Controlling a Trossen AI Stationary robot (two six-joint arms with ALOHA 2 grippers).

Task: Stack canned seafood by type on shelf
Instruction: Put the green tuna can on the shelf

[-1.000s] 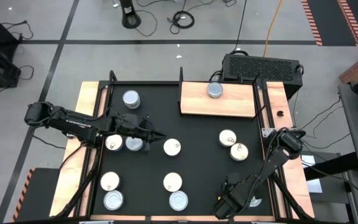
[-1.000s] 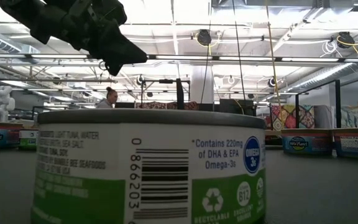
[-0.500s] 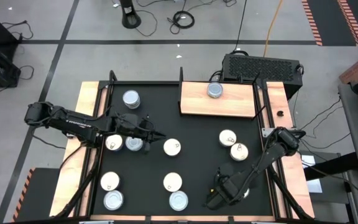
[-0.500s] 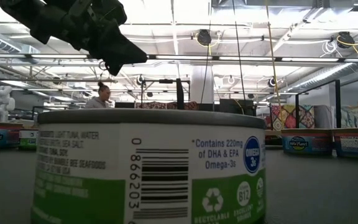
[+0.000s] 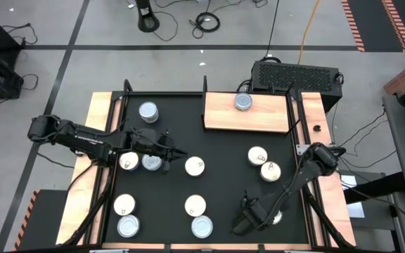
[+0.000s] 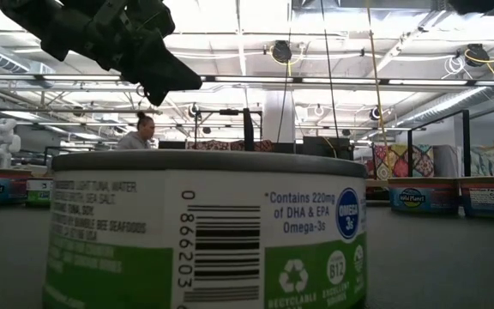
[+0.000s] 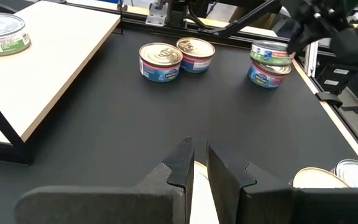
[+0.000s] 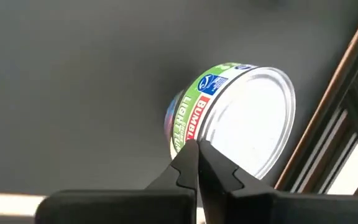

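Observation:
The shelf is a wooden board at the table's far right, and one silver-topped can stands on it. Several more cans stand loose on the black table, among them a pair at the right. Near the right front, a green-labelled can sits on top of a blue-labelled one. My right gripper is shut and hangs above the table just left of this stack, pointing steeply down. My left gripper waits over the table's left half, shut to a thin slit with nothing between its tips.
A black ventilated box stands behind the shelf. A green-labelled can fills the low view close to the camera. Bare black table lies in the middle between the two arms. Wooden strips and rails run along both sides.
My right gripper has moved toward the table's far edge and a little up, rolling somewhat as it went, and has stayed shut. The cans have not moved.

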